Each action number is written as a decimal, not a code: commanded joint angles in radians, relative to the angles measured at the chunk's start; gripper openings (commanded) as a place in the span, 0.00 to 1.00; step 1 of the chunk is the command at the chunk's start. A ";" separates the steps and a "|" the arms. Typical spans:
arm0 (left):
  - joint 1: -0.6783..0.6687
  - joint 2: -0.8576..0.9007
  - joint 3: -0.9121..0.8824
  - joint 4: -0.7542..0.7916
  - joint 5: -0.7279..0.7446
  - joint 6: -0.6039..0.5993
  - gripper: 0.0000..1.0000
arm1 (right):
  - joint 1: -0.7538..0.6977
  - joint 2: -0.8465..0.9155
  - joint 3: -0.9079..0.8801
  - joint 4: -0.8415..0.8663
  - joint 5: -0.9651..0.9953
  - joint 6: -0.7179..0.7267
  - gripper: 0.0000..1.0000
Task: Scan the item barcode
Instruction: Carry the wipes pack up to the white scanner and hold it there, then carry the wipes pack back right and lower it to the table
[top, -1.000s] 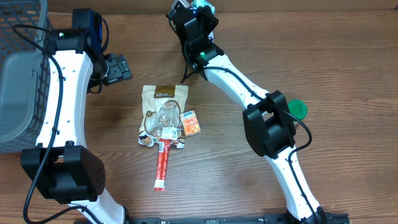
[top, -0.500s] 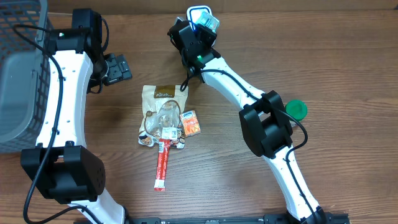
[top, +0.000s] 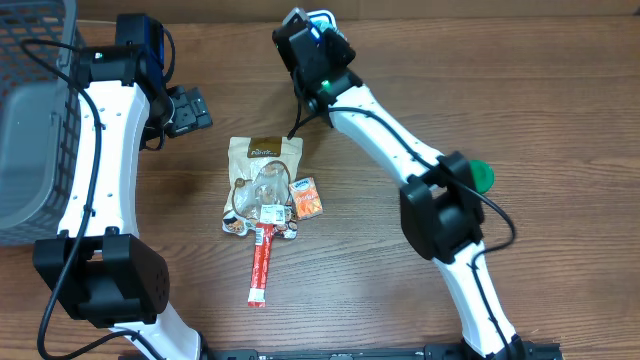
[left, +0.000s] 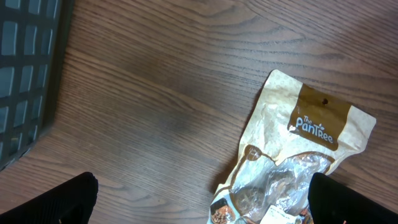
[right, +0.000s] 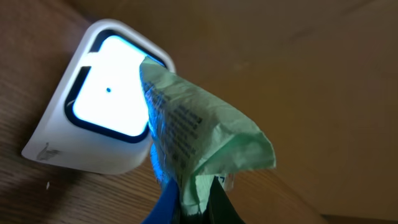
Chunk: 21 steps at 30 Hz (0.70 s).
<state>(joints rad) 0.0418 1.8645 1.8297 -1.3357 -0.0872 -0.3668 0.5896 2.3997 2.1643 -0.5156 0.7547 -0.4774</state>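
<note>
One corner of the scanner (right: 93, 109) hides behind the green packet (right: 205, 143).

Matt wood-grain table (left: 155, 93), smooth white plastic scanner (right: 74, 152), crinkled green packet (right: 205, 143), prob. thin plastic film.

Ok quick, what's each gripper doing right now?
Left gripper: open, empty.
Right gripper: shut on the pale green packet, held at the lit scanner.
</note>
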 joint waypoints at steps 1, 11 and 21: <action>0.004 0.000 0.009 0.002 -0.009 0.001 1.00 | -0.001 -0.193 0.004 -0.079 -0.011 0.173 0.04; 0.004 0.000 0.009 0.002 -0.009 0.001 1.00 | -0.139 -0.311 -0.001 -0.811 -0.647 0.443 0.04; 0.004 0.000 0.009 0.002 -0.009 0.001 1.00 | -0.336 -0.311 -0.307 -0.912 -0.726 0.367 0.04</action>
<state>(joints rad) 0.0418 1.8645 1.8297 -1.3354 -0.0875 -0.3668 0.2703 2.0979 1.9373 -1.4666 0.0769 -0.0498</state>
